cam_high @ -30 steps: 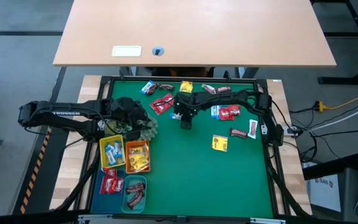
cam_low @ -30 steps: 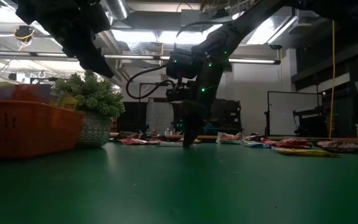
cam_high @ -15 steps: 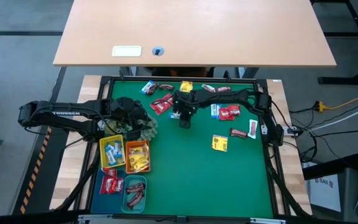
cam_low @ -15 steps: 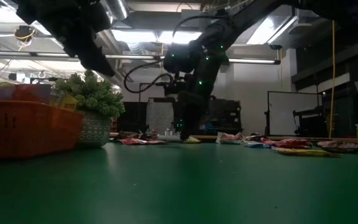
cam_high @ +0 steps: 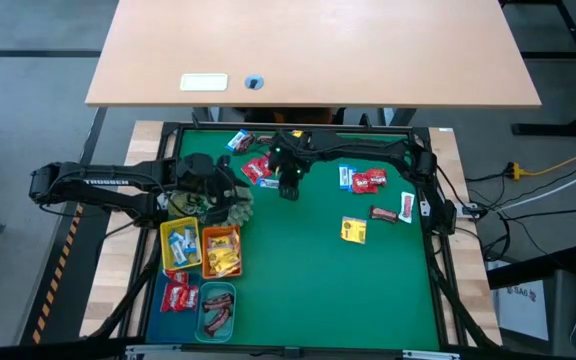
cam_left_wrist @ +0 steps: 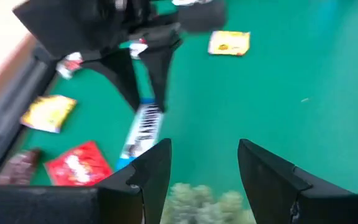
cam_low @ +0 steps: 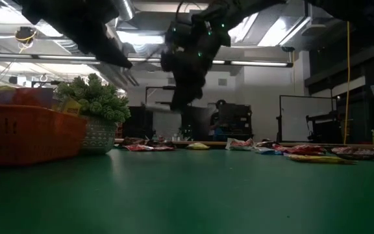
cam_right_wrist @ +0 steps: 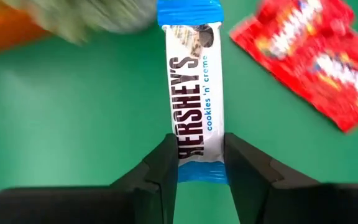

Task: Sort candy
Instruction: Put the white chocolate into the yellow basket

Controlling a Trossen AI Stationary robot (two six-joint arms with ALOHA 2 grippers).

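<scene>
The right hand [cam_high: 288, 188] hung above the far-left part of the green bench [cam_high: 308, 280], its 2 fingers [cam_right_wrist: 166, 168] clamped on the end of a blue-white candy bar [cam_right_wrist: 196, 93] that hung lengthwise out from them; in the low view that hand [cam_low: 177, 104] was clear of the surface. A red packet [cam_right_wrist: 309, 59] lay just beside the bar on the mat. The left hand [cam_left_wrist: 202, 163] waited over the spiky plant ball [cam_high: 230, 205] near the left edge, its fingers apart with nothing between them.

More candy lay loose across the far side of the bench: a red packet [cam_high: 258, 170], a blue-white wrapper [cam_high: 238, 141] near the far-left corner, a red packet [cam_high: 370, 180] right of centre, a dark brown bar [cam_high: 382, 213] and a yellow square packet [cam_high: 353, 230] nearer the middle. 4 small trays stood at the left edge, the yellow tray [cam_high: 180, 243] holding blue-white wrappers and the orange tray [cam_high: 222, 252] yellow packets, both touching side by side
</scene>
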